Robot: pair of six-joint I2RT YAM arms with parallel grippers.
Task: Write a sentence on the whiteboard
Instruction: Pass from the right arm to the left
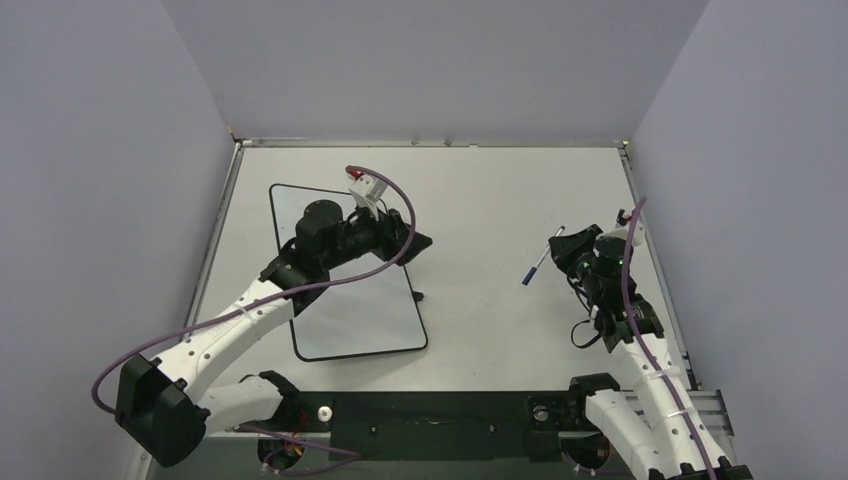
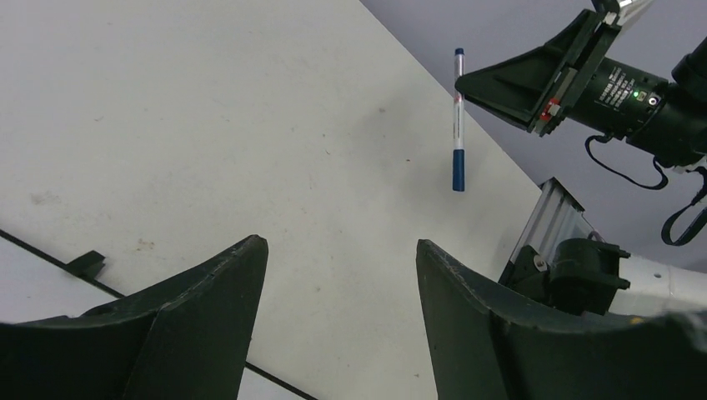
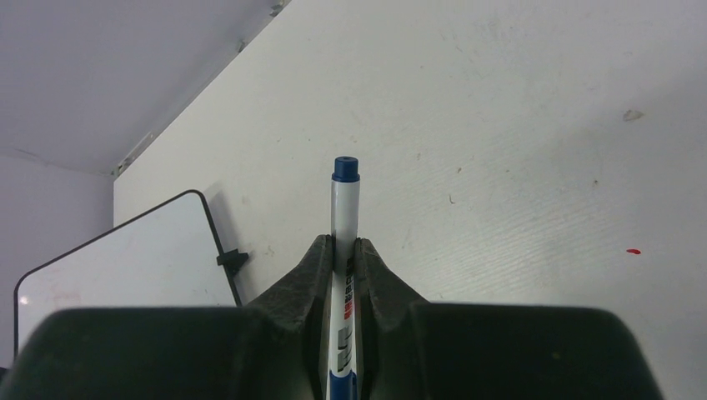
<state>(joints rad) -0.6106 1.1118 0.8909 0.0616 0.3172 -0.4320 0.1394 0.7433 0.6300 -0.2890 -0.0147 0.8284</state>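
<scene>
The whiteboard [image 1: 350, 320] lies flat on the table at the left, white with a thin black rim. No blue sentence shows on its visible part; my left arm covers its upper half. My left gripper [image 1: 418, 243] is open and empty above the board's right edge [image 2: 25, 279], its fingers spread wide [image 2: 342, 246]. My right gripper [image 1: 562, 245] is shut on a white marker pen with blue ends [image 1: 540, 258], held above the table to the board's right. The pen [image 3: 344, 208] sticks out past the shut fingertips [image 3: 344, 243]. It also shows in the left wrist view [image 2: 458, 125].
A small black foot [image 2: 86, 263] sticks out from the board's rim, also seen in the right wrist view [image 3: 232, 258]. Grey walls enclose the table on three sides. A metal rail [image 1: 655, 250] runs along the table's right edge beside my right arm.
</scene>
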